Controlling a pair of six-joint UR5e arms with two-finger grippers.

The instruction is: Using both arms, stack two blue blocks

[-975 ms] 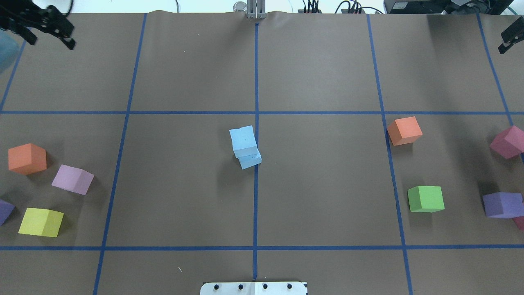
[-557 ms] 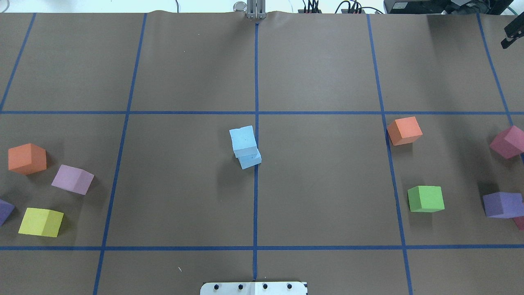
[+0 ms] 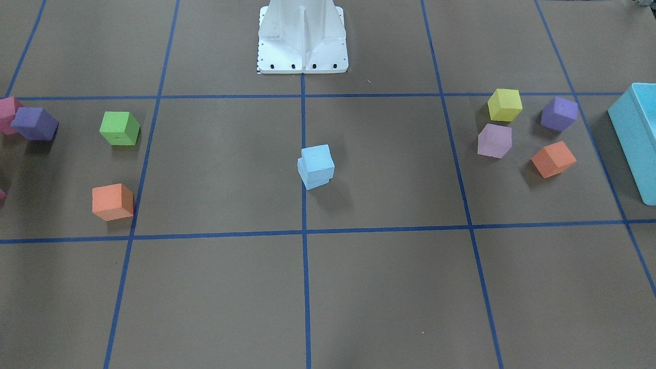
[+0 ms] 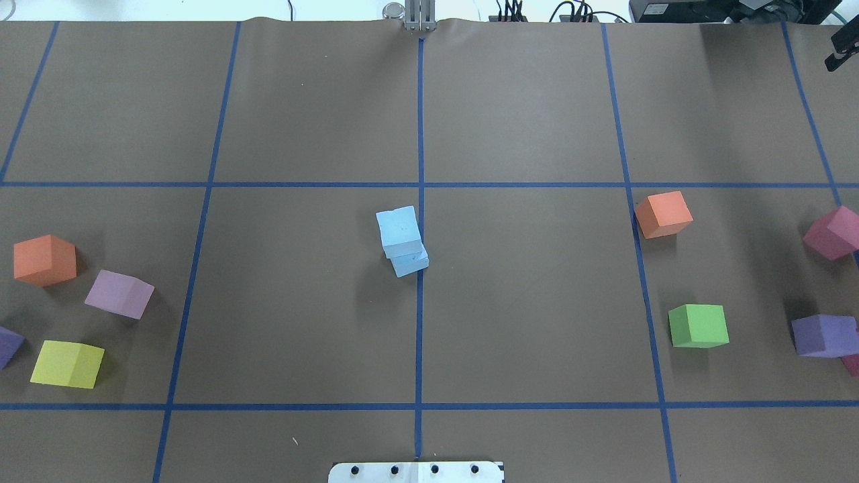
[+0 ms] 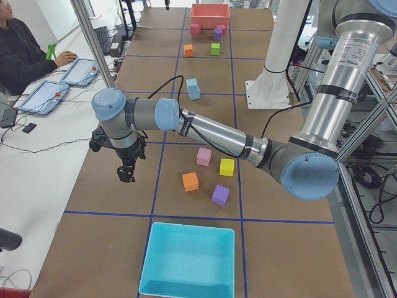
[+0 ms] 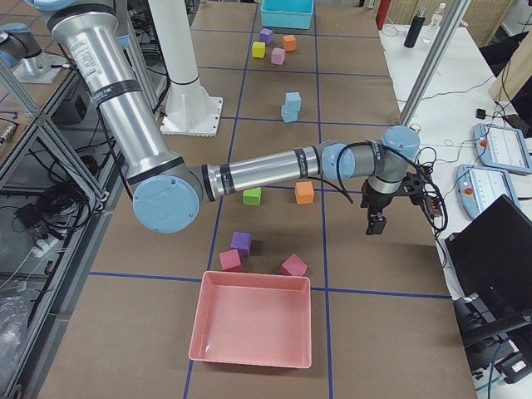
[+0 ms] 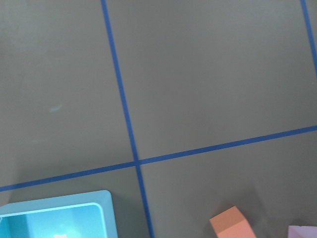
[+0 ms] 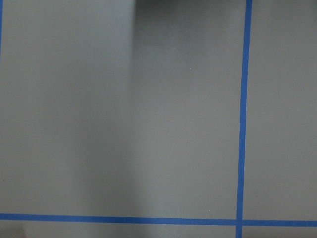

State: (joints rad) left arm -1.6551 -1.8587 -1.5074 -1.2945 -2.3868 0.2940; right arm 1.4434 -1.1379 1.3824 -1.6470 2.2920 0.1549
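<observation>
The two blue blocks stand stacked at the table's middle, the upper one (image 4: 399, 230) slightly offset and turned on the lower one (image 4: 410, 261); they also show in the front view (image 3: 318, 159). No gripper touches them. My left gripper (image 5: 126, 174) hangs over the table's far-left area, seen only in the exterior left view, and it is open. My right gripper (image 6: 376, 224) hangs over the far-right area; only a black sliver (image 4: 843, 52) of it shows overhead, and it is open.
Orange (image 4: 44, 260), lilac (image 4: 119, 294) and yellow (image 4: 67, 363) cubes lie at the left. Orange (image 4: 663, 214), green (image 4: 698, 325), purple (image 4: 824, 335) and magenta (image 4: 833, 232) cubes lie at the right. A turquoise box (image 3: 635, 133) and a pink bin (image 6: 249, 324) sit at the table's ends.
My left gripper has left the overhead view at the far-left corner. My right gripper has barely moved at the far-right edge. The blue stack has not moved.
</observation>
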